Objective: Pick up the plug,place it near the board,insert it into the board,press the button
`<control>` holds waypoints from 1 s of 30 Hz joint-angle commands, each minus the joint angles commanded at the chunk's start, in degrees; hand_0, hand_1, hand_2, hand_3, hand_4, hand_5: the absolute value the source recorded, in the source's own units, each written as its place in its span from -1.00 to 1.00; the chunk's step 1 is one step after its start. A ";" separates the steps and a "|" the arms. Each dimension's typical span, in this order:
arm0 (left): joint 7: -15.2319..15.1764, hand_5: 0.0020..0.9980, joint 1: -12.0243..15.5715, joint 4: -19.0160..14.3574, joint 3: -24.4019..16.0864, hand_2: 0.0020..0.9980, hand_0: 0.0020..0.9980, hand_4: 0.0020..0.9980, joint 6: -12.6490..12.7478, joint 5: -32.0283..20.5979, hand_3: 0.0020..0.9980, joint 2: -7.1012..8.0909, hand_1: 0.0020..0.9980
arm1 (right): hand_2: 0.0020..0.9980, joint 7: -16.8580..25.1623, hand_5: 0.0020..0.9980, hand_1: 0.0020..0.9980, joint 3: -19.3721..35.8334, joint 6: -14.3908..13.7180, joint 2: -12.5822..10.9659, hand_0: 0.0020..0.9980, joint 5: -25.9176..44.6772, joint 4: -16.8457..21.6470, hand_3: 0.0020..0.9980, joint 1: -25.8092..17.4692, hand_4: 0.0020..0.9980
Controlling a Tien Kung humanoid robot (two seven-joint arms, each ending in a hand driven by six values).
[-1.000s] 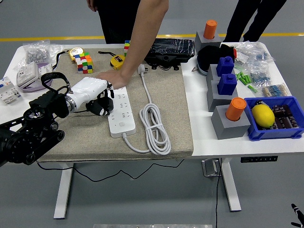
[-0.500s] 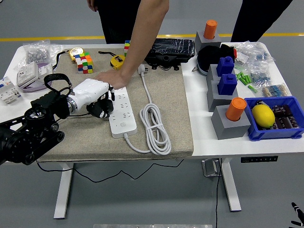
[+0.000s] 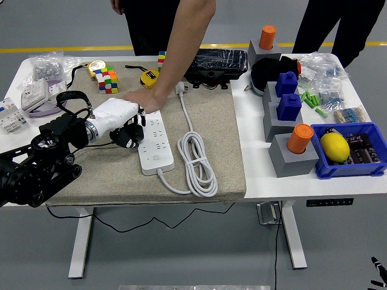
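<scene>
In the head view, your left hand (image 3: 121,124) sits at the left edge of the power strip (image 3: 154,140), black fingers curled downward against its side; you cannot tell whether they grip anything. Just beyond your hand, a person's hand (image 3: 144,97) presses on the strip's far end. The plug (image 3: 181,89) lies farther right of your hand, near the mat's (image 3: 109,175) far edge, its cable coil (image 3: 196,163) just right of the strip. Open mat lies nearer you, toward the table's near edge.
</scene>
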 joint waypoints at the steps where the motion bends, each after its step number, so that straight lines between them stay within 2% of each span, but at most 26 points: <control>1: -0.01 -1.00 -0.01 0.01 0.07 -0.22 -0.52 0.71 -0.01 -0.01 0.07 0.02 -0.19 | 0.47 0.02 0.99 0.51 0.00 -0.05 -0.02 0.63 0.00 0.00 0.59 -0.02 1.00; 3: 0.00 -1.00 -0.07 -0.04 0.28 -0.20 -0.53 0.71 -0.12 0.08 0.07 0.09 -0.14 | 0.47 0.05 0.98 0.52 -0.02 -0.10 -0.08 0.63 0.05 0.00 0.59 -0.07 1.00; 14: -0.06 -1.00 -0.06 -0.09 2.06 -0.20 -0.53 0.71 -0.42 -0.21 0.07 0.24 -0.13 | 0.47 0.05 0.98 0.51 -0.03 -0.24 -0.14 0.62 0.00 0.00 0.59 -0.33 1.00; 15: -0.07 -1.00 -0.06 -0.09 2.22 -0.13 -0.49 0.71 -0.39 -0.20 0.07 0.26 -0.02 | 0.47 0.05 0.98 0.51 -0.06 -0.25 -0.14 0.62 -0.01 0.00 0.59 -0.33 1.00; 20: -0.13 -1.00 -0.01 0.17 2.32 -0.13 -0.49 0.71 -0.45 -0.21 0.07 0.29 -0.02 | 0.47 0.15 0.98 0.51 -0.29 -0.30 -0.21 0.62 0.12 0.00 0.59 -0.36 1.00; 21: -0.14 -1.00 -0.06 0.23 2.34 0.17 -0.30 0.73 -0.42 -0.16 0.16 0.29 0.13 | 0.46 0.13 0.98 0.51 -0.26 -0.30 -0.21 0.62 0.07 0.00 0.59 -0.41 1.00; 26: -0.07 -1.00 0.00 0.46 2.01 0.17 -0.30 0.73 -0.11 0.07 0.16 0.25 0.13 | 0.46 0.03 0.98 0.51 -0.10 -0.29 -0.21 0.62 -0.22 0.00 0.59 -0.51 1.00; 27: -0.05 -1.00 0.07 0.49 1.91 0.31 -0.07 0.77 0.07 0.23 0.24 0.24 0.38 | 0.46 0.03 0.98 0.51 -0.08 -0.28 -0.20 0.62 -0.28 0.00 0.59 -0.53 1.00; 30: -0.05 -1.00 0.14 0.55 1.85 0.31 -0.07 0.77 0.32 0.39 0.24 0.25 0.38 | 0.46 0.03 0.98 0.51 -0.14 -0.25 -0.19 0.62 -0.27 0.00 0.59 -0.58 1.00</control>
